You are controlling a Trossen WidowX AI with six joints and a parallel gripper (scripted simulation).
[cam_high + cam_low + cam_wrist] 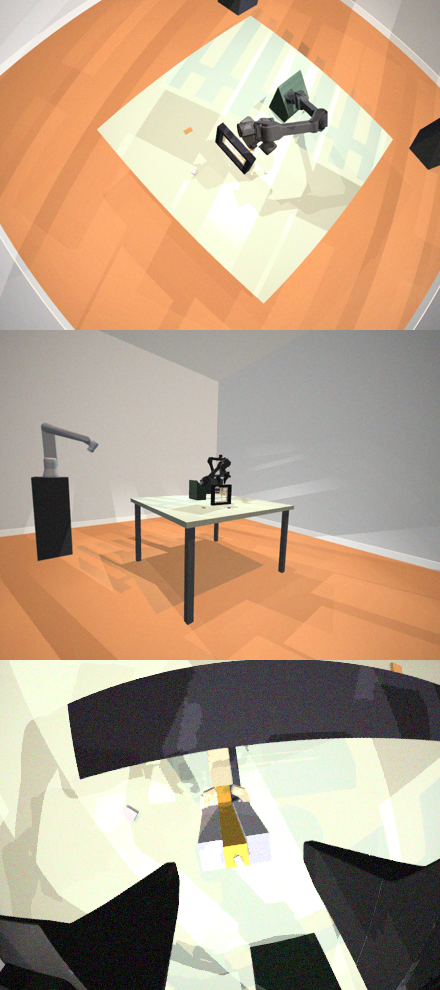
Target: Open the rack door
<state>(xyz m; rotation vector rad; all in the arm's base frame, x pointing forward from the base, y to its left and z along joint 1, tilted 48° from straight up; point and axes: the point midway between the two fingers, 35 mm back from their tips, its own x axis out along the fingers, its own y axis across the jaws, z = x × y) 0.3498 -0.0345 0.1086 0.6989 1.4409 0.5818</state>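
the claw [256, 146] [225, 482] [242, 861] gapes, empty, near the yellow-striped grey handle [234, 822].

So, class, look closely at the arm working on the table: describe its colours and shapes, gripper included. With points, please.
The arm [292, 130] [215, 471] is dark grey to black, built of chunky, angular housings joined by slimmer straight links. Its gripper [242, 861] has two matching black fingers, broad at the base and tapering to narrow, blunt tips. No markings or cables can be made out.
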